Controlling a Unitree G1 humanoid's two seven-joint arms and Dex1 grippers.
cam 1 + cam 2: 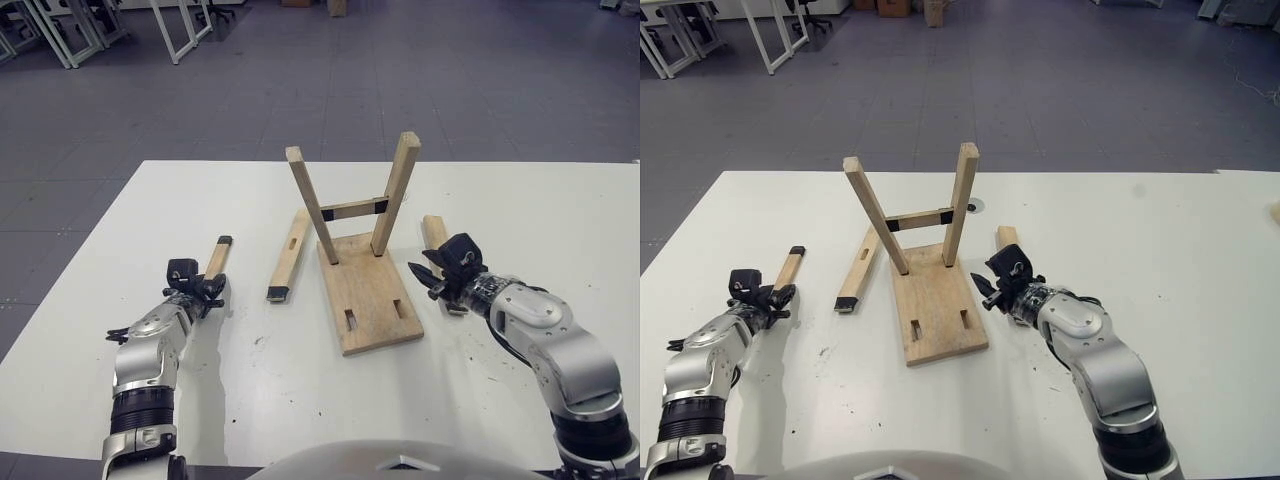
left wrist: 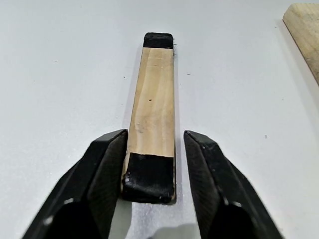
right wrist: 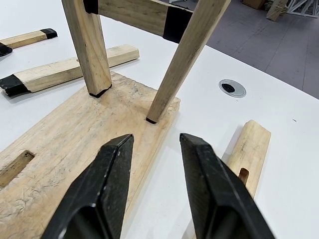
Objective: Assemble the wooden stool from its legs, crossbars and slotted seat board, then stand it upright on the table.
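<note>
White table (image 1: pixel 560 210) on a grey floor. Seat board (image 1: pixel 370 295) lies flat mid-table, with two legs (image 1: pixel 311 205) standing in its far slots, joined by a crossbar (image 1: pixel 352 209). A loose leg (image 1: pixel 289 256) lies just left of the board and another (image 1: pixel 433 232) just right. A short bar (image 1: pixel 218 256) lies farther left, its near end between the left gripper's (image 2: pixel 155 135) parted fingers. The right gripper (image 1: pixel 424 278) is partly open beside the board's right edge.
</note>
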